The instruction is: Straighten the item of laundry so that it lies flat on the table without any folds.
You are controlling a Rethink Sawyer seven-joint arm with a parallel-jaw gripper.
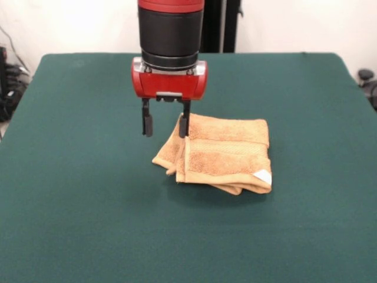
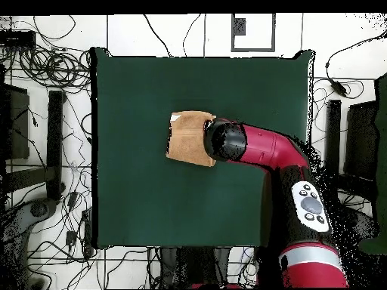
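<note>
The orange-tan towel lies folded in layers on the green table, right of centre in the front view, with a small white tag at its near right corner. My gripper hangs from the red and black arm just above the towel's left edge. It is open and empty; one black finger stands in front of the towel's left edge, the other over bare felt. In the overhead view the towel sits near the table's middle, and the arm's wrist covers its right side and hides the gripper.
Wide green felt surrounds the towel on all sides. Cables and stands lie on the floor beyond the table's edges. The arm's elbow and upper part lie over the table's lower right corner in the overhead view.
</note>
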